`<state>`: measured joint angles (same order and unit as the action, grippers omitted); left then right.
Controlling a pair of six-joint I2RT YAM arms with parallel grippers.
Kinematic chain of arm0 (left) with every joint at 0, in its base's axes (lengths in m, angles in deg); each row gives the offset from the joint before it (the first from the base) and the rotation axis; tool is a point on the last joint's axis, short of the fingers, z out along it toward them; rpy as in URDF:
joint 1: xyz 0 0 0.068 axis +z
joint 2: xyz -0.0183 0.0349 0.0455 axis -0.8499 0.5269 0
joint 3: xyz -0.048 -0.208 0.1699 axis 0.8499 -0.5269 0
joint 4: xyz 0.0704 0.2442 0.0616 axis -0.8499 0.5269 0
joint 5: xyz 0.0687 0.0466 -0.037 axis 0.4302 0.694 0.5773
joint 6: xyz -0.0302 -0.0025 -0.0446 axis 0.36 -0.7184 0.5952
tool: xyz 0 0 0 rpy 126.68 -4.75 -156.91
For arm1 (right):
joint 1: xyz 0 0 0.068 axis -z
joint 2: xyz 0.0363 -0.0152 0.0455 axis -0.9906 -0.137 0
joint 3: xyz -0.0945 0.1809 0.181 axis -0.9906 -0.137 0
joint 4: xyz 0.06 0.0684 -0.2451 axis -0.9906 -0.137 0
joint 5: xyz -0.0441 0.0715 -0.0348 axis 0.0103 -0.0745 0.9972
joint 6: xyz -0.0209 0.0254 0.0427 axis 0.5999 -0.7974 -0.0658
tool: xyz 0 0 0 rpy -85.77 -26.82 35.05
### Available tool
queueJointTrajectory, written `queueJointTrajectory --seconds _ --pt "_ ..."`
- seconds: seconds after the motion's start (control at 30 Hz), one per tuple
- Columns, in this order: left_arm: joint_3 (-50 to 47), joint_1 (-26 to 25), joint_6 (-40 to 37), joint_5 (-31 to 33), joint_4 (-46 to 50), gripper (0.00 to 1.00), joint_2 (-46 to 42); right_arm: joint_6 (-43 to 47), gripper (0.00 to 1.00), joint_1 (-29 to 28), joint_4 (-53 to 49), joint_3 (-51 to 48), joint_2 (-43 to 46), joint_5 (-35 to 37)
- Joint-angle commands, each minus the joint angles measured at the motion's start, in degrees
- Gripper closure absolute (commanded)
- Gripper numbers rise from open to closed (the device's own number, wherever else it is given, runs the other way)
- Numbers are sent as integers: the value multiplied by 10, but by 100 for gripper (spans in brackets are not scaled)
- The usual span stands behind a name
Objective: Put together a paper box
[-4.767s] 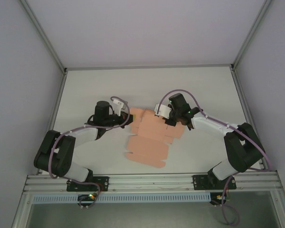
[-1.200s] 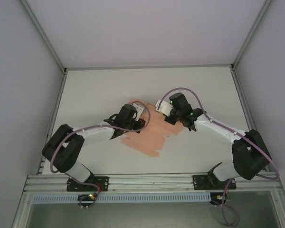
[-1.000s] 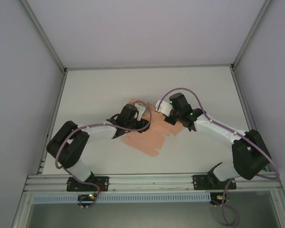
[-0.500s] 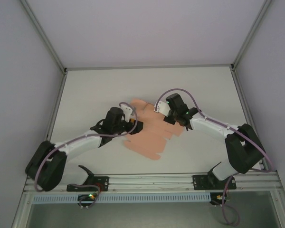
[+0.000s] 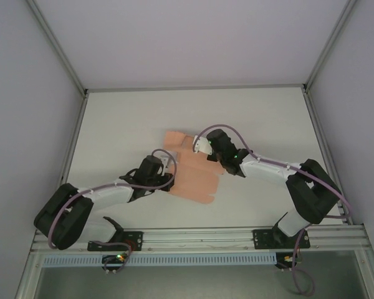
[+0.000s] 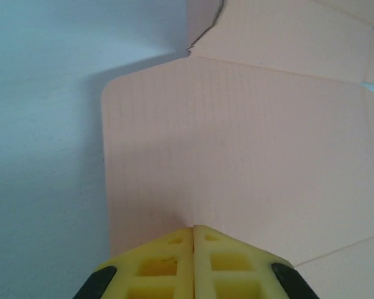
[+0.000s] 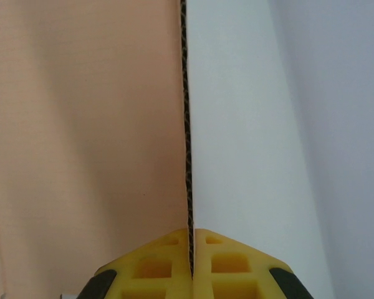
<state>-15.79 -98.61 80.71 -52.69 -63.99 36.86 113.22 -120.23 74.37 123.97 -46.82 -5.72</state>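
Two closed grippers at the flat pink paper box, which lies on the white table.
The right gripper is clenched on the card: the sheet's edge runs straight out from the seam between its yellow fingers, pink face to their left. The left gripper has its fingers pressed together with nothing between them. A rounded flap lies face-on just ahead of the tips, its free edge to their left.
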Motion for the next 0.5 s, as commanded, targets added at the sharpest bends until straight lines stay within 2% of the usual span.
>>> queueJointTrajectory --seconds 0.0,0.1,0.27,0.47 --pt "-20 5 33 13 -34 97 30 78 100 -15 120 -38 -8 79" --pt "-20 3 43 7 -54 100 66 112 100 -39 173 -59 -24 117" --pt "-19 4 50 20 -59 100 87 171 100 -75 280 -106 -36 153" --pt "-19 4 44 23 -54 100 85 178 100 -105 310 -165 -36 149"
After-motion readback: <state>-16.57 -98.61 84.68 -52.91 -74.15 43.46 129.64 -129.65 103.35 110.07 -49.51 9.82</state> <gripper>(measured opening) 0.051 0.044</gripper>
